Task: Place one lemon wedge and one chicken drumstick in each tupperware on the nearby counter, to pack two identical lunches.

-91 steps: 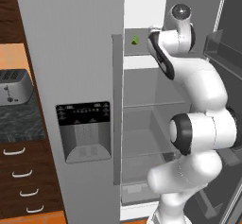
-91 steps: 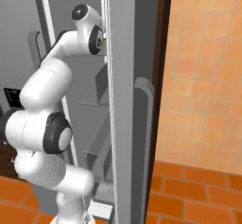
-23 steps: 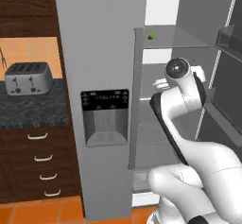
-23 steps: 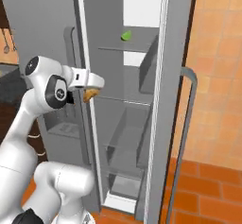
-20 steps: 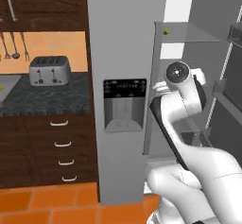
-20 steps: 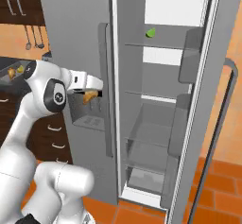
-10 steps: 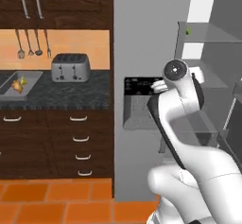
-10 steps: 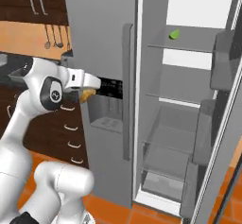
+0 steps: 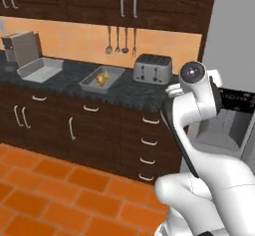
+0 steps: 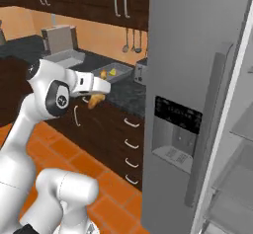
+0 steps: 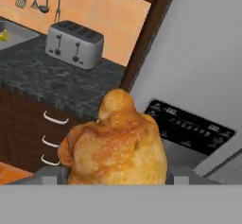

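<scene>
**Drumstick in the pincer, containers off to the left**

The pincer [image 10: 97,98] grips a chicken drumstick [image 11: 116,145] — golden, lumpy, knob end away from the hand. Both tupperware lie to its left on the counter [image 9: 64,83]: the nearer one [image 9: 103,78] holds something yellow and something brown, the farther [image 9: 41,69] looks empty. The toaster [image 9: 152,68] stands to the right of the containers, not in the way.

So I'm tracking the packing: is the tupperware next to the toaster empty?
No, in the left base view the tupperware left of the toaster already holds a small yellow and golden-brown bit of food.
</scene>
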